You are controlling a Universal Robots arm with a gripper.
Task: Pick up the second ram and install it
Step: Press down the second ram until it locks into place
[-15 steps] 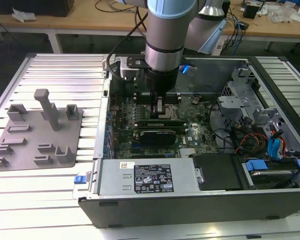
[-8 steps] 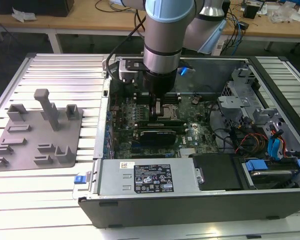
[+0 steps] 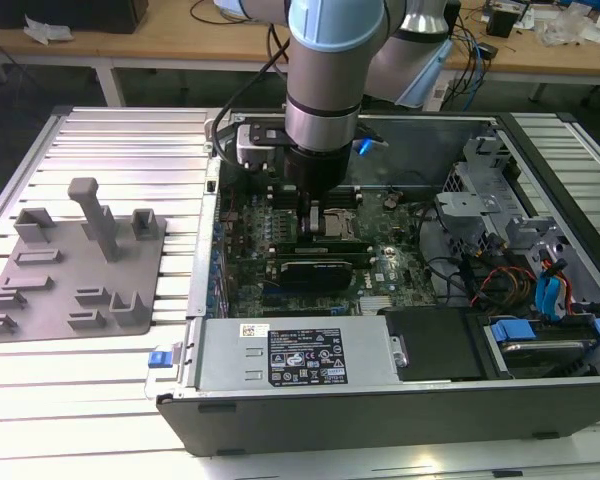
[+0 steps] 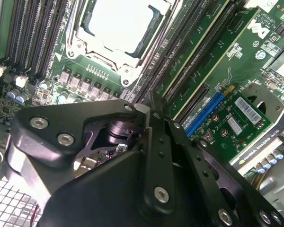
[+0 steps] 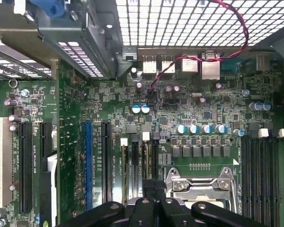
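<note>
Exterior view: the black gripper (image 3: 308, 205) reaches down into the open grey computer case (image 3: 380, 420), beside the silver processor socket (image 3: 332, 222).

Second wrist view: its fingers (image 4: 157, 137) are pinched nearly together.

First wrist view: they hold nothing, above a black memory slot (image 5: 135, 163).

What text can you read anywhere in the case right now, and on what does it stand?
"DELL" on the motherboard and "NVIDIA QUADRO K420" on the small card read clearly.
Black label on the power supply cover: print too small.
White sticker beside it: too small.
Barcode sticker on the small card: blurred.
Slot lettering on the motherboard: too small.
</note>
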